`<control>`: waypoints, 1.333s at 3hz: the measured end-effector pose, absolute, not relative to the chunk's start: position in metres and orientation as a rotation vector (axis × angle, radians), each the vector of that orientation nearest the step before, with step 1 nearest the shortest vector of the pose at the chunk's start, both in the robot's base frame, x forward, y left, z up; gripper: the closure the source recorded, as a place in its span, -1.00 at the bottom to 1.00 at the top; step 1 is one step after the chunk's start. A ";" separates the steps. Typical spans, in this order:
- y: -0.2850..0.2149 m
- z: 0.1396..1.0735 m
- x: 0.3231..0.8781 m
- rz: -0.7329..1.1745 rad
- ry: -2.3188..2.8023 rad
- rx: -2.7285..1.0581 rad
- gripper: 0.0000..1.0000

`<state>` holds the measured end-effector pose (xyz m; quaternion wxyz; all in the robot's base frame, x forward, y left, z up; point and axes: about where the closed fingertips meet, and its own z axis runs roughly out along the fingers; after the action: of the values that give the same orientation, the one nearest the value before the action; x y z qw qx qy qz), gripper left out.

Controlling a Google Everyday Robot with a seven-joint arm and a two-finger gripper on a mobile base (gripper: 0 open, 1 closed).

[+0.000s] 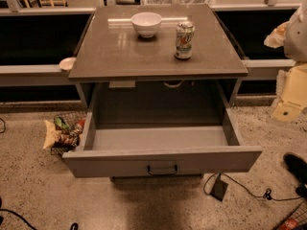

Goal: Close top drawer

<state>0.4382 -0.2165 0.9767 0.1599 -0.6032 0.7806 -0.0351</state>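
Grey top drawer [160,143]; white bowl [146,23]; green-white can [184,40]; cream end effector [293,94] far right.

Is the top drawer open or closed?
Open. The top drawer sticks far out from under the tabletop, showing its empty grey inside. The gripper is partly in view at the far right.

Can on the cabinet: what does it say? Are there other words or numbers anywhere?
Can: print too blurred to read.
Snack bags, left of the drawer: too blurred to read.
Bowl, top drawer: no text.
Gripper, at the right edge: no text visible.
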 end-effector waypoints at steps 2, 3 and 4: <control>-0.213 0.966 0.440 -0.059 2.224 -1.721 -1.00; -0.208 0.957 0.440 -0.051 2.199 -1.758 -1.00; -0.187 0.915 0.436 0.016 2.147 -1.877 -1.00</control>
<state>0.4358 -0.1875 0.9151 0.1445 -0.6513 0.7449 0.0056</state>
